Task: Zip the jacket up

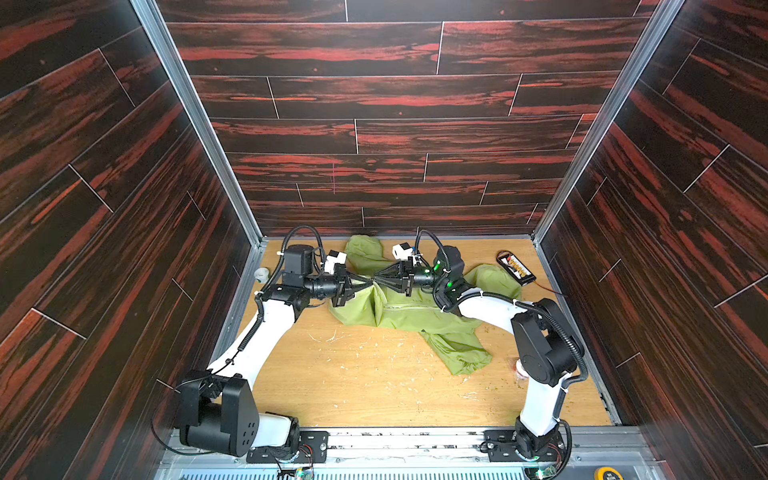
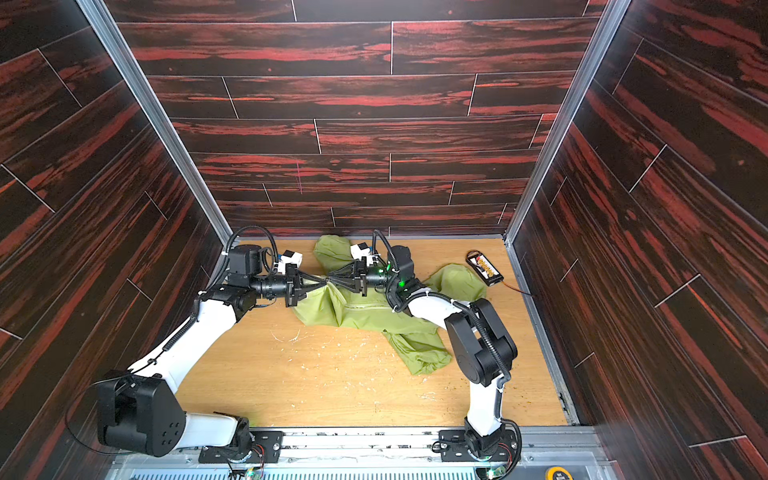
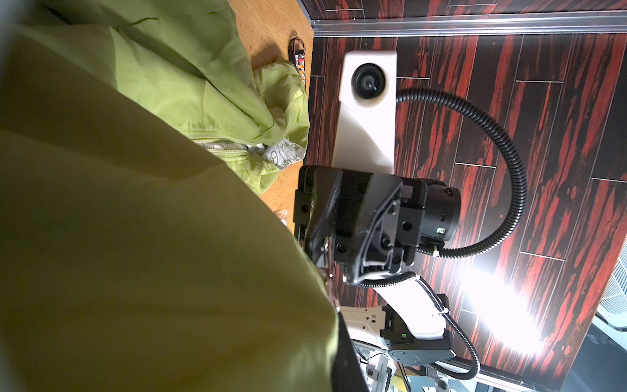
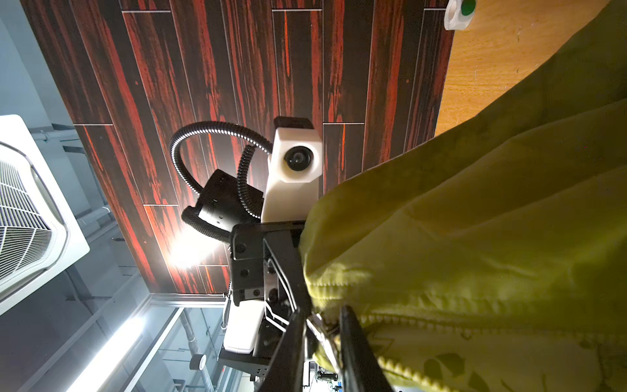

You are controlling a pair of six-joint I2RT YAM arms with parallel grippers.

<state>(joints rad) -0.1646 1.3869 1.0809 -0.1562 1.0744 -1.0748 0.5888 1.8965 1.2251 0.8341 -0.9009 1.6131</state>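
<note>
- Left wrist view: the jacket (image 3: 135, 237) crowds the frame, dim and blurred, and hides most of that arm's own jaws.
- In both top views the left gripper (image 1: 369, 283) and right gripper (image 1: 376, 281) meet tip to tip above the cloth. They are too small there to tell what either pinches.
- Right wrist view: the right jaws run off the bottom edge, blurred. A metal zip pull (image 4: 320, 327) sits between them, contact unclear.
- The right arm (image 1: 486, 305) covers one jacket shoulder in both top views.
- A reddish thing (image 1: 519, 369) peeks from behind that arm, unidentifiable.
- A white ring (image 4: 458, 13) is cut by the frame's top, a yellow thing (image 1: 606, 473) by the bottom.
</note>
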